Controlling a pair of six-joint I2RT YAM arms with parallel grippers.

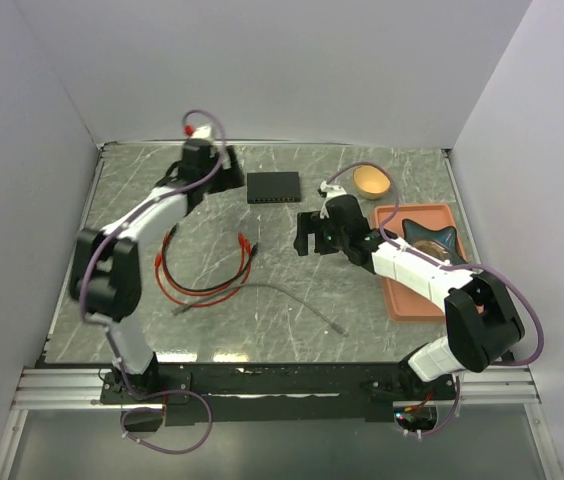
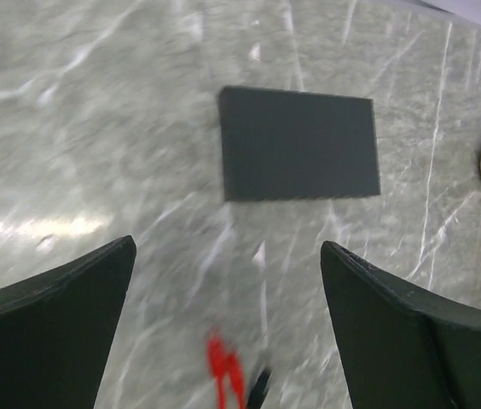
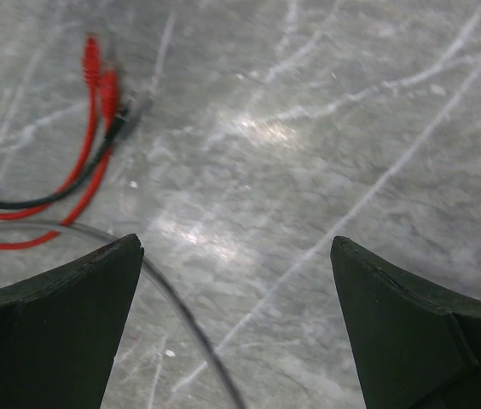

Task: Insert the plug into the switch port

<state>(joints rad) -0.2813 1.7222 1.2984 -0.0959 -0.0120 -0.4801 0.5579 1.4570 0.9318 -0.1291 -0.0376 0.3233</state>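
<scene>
- Fingers of the left gripper [image 2: 228, 247] are held wide apart with nothing between them, above the marble table [image 1: 272, 250] just left of the black switch box [image 1: 274, 187].
- Red leads [image 1: 202, 285] lie looped beneath that arm. They are judged no part of the job and are best left undisturbed.
- The grey cable [image 1: 282, 293] lies loose nearer the bases, well apart from the box. The plug [image 1: 340, 327] at its right end is too small for its latch side to be told.
- The switch ports can be made out as a small gold-coloured row along the near side of the box.
- The right gripper [image 3: 236, 243] is likewise spread and empty, hovering between box and cable.
- Fetching the plug is judged the step in hand. It should be pinched just behind its head, in line with the cable, so that it can be presented square to the socket while the box is steadied.
- The orange tray [image 1: 402, 305] at the far right should be kept clear of.
</scene>
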